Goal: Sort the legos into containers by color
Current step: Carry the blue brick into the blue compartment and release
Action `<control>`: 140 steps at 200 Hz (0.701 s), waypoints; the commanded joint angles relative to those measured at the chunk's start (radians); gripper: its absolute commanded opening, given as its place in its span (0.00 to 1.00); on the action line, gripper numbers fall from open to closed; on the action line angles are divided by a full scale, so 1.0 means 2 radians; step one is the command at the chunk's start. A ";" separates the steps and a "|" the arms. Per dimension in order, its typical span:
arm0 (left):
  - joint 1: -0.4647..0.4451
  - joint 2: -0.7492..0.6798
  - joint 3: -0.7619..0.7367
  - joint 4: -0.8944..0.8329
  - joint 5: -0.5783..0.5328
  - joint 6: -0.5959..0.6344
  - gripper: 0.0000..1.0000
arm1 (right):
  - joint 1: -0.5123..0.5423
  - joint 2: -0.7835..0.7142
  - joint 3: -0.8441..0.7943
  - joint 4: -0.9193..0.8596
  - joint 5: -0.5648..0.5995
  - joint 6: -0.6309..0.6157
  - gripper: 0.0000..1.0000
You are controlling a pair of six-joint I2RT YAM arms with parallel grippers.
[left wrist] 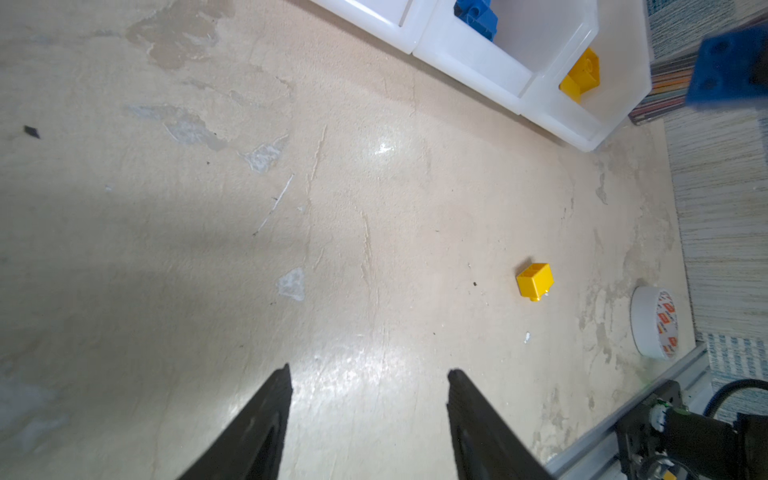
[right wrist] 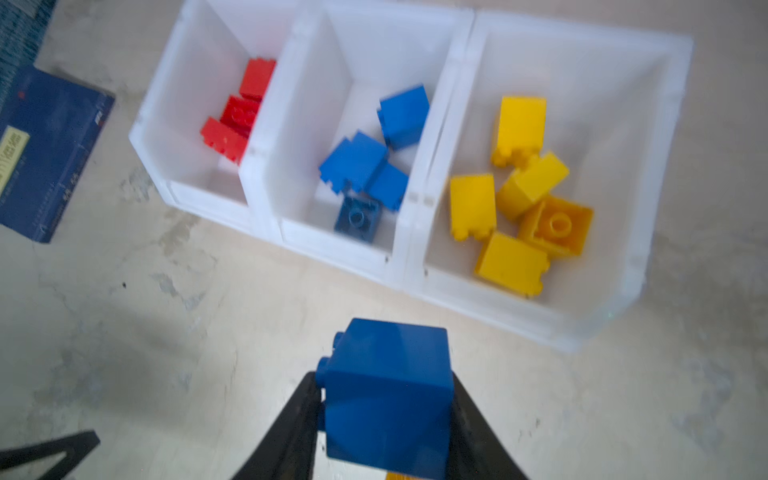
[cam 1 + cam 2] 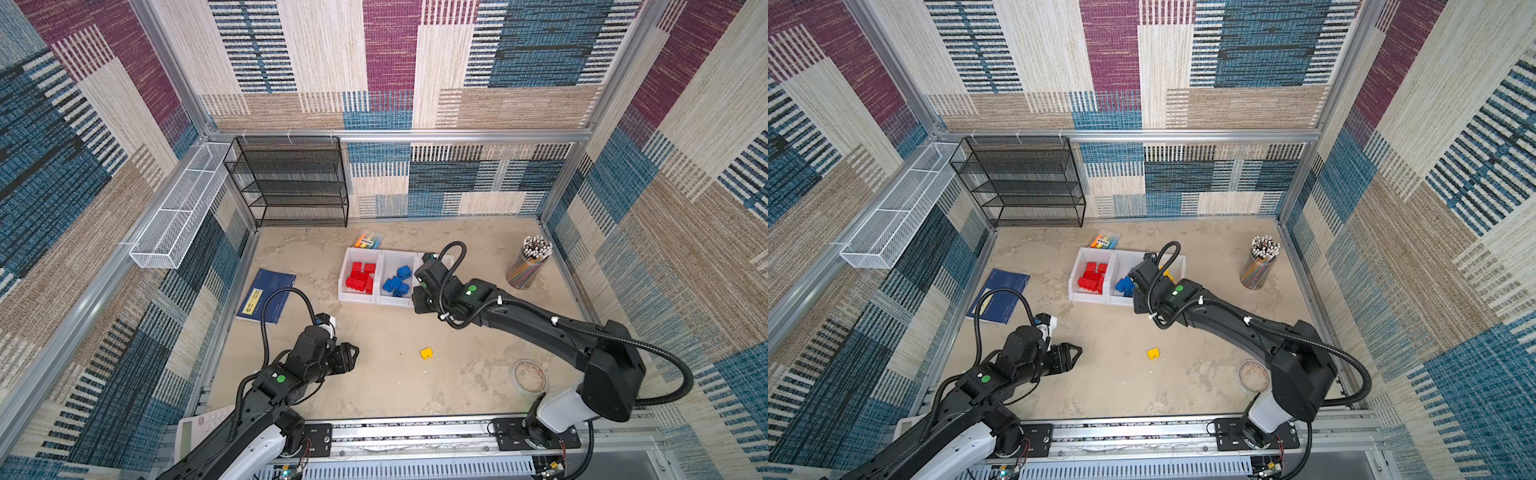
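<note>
Two black tools show. The right tool (image 2: 384,419) pinches a blue brick (image 2: 390,374) near the front of three white bins (image 2: 457,83). Red bricks (image 2: 241,116), blue bricks (image 2: 374,153) and yellow bricks (image 2: 523,195) each fill their own bin. The left tool (image 1: 370,376) stands open with nothing in it, above the desk (image 1: 208,249). One yellow brick (image 1: 535,280) lies alone on the desk, apart from the bins.
</note>
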 commanded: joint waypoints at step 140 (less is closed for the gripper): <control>0.000 -0.046 0.009 -0.043 0.010 -0.026 0.63 | -0.070 0.284 0.284 0.018 -0.088 -0.129 0.59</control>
